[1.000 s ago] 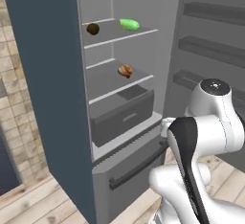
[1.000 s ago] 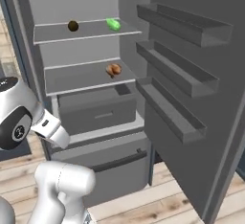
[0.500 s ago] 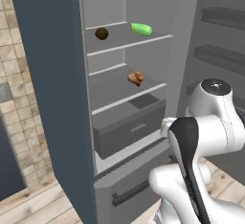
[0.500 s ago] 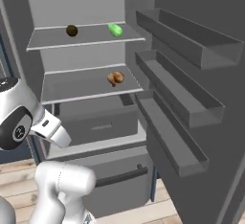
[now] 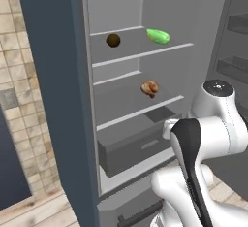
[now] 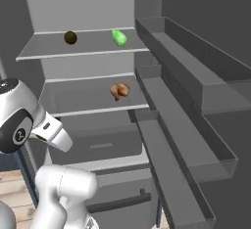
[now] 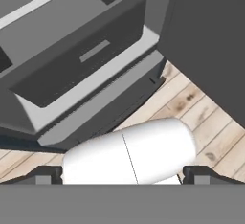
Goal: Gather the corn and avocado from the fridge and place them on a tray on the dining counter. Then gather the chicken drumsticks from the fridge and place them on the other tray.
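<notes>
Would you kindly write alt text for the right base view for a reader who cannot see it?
An open fridge: an avocado and a green corn cob lie apart on the top shelf, a chicken drumstick on the shelf below, above a drawer. Door shelves run along the right; the white arm rises at lower left.

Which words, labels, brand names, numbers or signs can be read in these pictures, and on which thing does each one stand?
None: no readable text stands anywhere in these rendered pictures.
The fridge, its drawer and its door shelves are plain grey.
The avocado, the corn and the chicken drumstick bear no label.
The arm shows no brand; a faint mark on its joint cap is too blurred to read.
</notes>
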Controlling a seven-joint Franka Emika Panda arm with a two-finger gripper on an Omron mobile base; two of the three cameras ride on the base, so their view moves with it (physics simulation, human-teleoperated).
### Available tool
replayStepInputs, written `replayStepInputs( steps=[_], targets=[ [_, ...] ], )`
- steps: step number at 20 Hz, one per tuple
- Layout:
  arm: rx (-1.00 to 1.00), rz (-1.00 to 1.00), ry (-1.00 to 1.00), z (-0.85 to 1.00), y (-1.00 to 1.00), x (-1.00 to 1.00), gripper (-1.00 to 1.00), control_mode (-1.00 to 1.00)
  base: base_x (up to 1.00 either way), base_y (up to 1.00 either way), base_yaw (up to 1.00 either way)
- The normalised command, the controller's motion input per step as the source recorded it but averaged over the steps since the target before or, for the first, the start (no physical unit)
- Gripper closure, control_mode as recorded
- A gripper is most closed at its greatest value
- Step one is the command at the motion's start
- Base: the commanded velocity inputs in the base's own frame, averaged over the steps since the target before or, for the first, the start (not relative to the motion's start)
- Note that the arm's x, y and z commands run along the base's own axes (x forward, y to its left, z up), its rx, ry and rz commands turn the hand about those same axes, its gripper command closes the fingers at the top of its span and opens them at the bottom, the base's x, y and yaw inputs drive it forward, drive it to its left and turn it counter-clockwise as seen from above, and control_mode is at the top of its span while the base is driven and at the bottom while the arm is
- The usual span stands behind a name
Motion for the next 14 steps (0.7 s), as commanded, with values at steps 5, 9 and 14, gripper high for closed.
replayStepInputs(
  steps=[5, 9, 14],
  targets=[
    [0.05, 0.10, 0.00, 0.00, -0.06, 0.46, -1.00, -1.00, 0.25, -0.06, 0.09],
    [0.04, 0.13, -0.04, 0.06, -0.05, 0.98, -1.00, -1.00, 0.00, 0.00, 0.00],
    [0.00, 0.03, -0.03, 0.06, 0.00, 0.99, -1.00, -1.00, 0.00, 0.00, 0.00]
  ],
)
